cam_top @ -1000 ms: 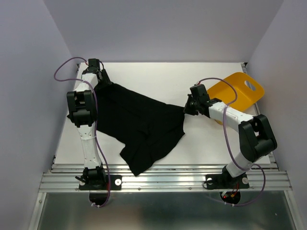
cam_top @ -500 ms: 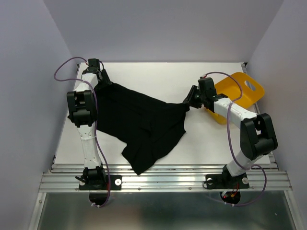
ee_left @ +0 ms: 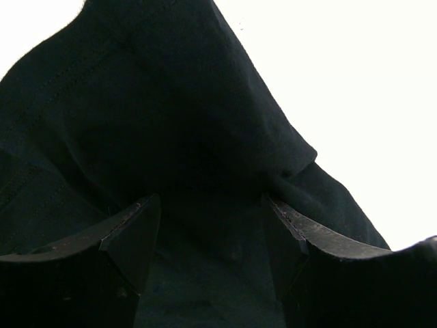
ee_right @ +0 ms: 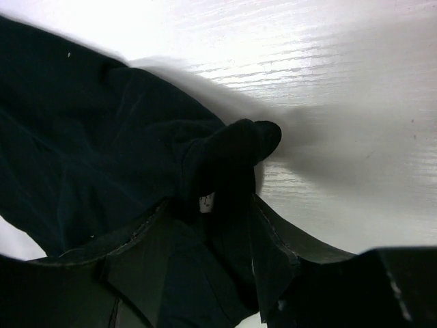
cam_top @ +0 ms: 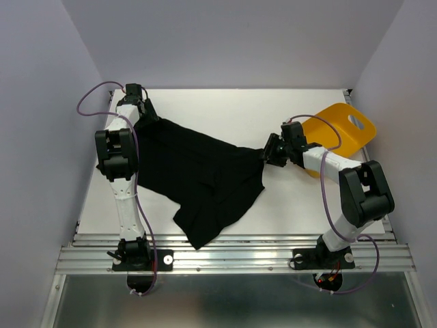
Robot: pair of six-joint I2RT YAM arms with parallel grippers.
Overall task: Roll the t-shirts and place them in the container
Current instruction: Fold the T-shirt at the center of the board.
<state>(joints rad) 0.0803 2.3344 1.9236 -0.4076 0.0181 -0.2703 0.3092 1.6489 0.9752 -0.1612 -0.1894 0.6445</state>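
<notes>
Now | left gripper (ee_left: 212, 205) — jaws spread over t-shirt (cam_top: 198, 178) corner | right gripper (ee_right: 205, 205) — parted around opposite corner | likely flattening for rolling

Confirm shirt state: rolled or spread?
Spread. The shirt lies open and wrinkled across the table; no rolled section shows.

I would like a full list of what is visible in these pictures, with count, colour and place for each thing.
t-shirt: one, black, crumpled across the table's left and middle
tub: one, yellow, far right corner
table: one, white
rail: one, silver, near edge
cables: two, purple, along the arms
arms: two, white and black
left hand: black, open, over the t-shirt's far left edge
right hand: black, open, at the t-shirt's right corner
</notes>
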